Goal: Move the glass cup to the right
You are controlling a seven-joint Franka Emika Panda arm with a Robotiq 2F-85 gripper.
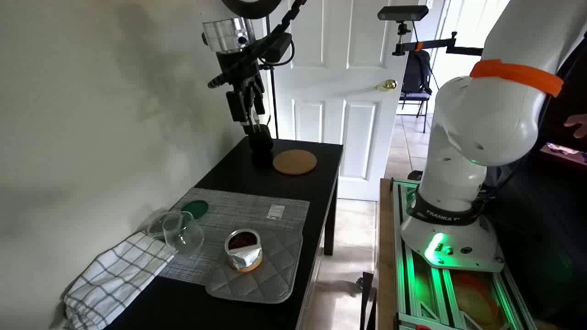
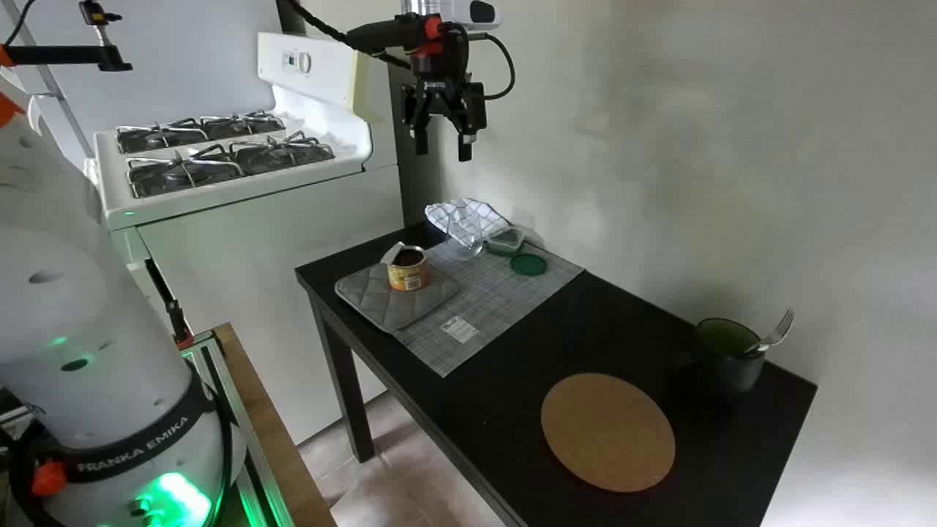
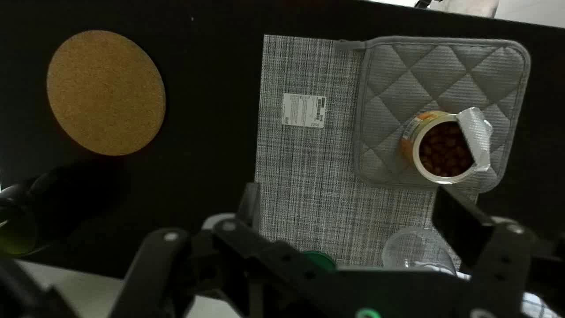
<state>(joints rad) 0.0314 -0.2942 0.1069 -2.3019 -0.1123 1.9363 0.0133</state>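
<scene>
The glass cup (image 1: 184, 236) is a clear rounded tumbler on the grey woven placemat, near the wall and beside the checked cloth. It also shows in an exterior view (image 2: 464, 238) behind the opened can. In the wrist view the glass cup (image 3: 415, 249) is at the lower right, partly hidden by the gripper's body. My gripper (image 2: 443, 148) is open and empty, high above the table and pointing down. In the wrist view its fingers (image 3: 348, 203) are wide apart, with the placemat between the tips. The gripper also shows in an exterior view (image 1: 250, 110).
An opened can (image 2: 408, 271) stands on a grey quilted pot holder (image 2: 377, 300). A clear container (image 2: 505, 240), green lid (image 2: 528, 264) and checked cloth (image 1: 117, 279) lie near the cup and wall. A cork disc (image 2: 607, 432) and dark cup with fork (image 2: 728, 366) are at the opposite end.
</scene>
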